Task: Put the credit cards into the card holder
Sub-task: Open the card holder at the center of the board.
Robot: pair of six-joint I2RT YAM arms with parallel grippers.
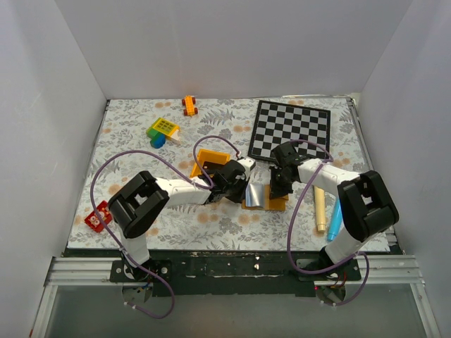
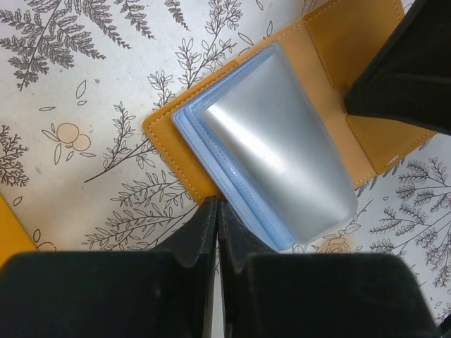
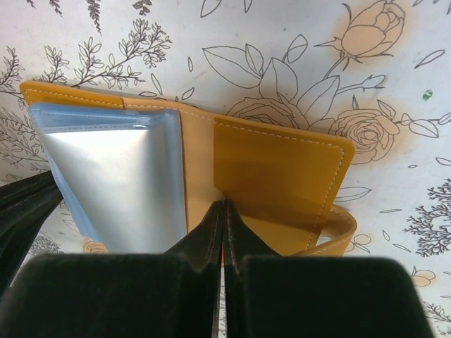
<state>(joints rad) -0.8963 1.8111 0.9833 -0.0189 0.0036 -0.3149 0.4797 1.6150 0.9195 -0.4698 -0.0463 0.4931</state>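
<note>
Left wrist view: the left gripper [image 2: 217, 205] has its jaws closed tip to tip, touching the near tan edge of the card holder [image 2: 282, 148]. The holder lies open on the floral table [image 2: 84, 84], silvery sleeves up. The right gripper [image 3: 224, 204], jaws likewise closed, rests its tips on the bare flap. Farther off sit a yellow bin [image 1: 211, 156] and a chequered board [image 1: 290, 128].

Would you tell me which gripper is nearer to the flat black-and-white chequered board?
Right. The right gripper sits just in front of the black-and-white chequered board, by its near edge. The left gripper is farther away, on the left side of the open tan wallet.
</note>
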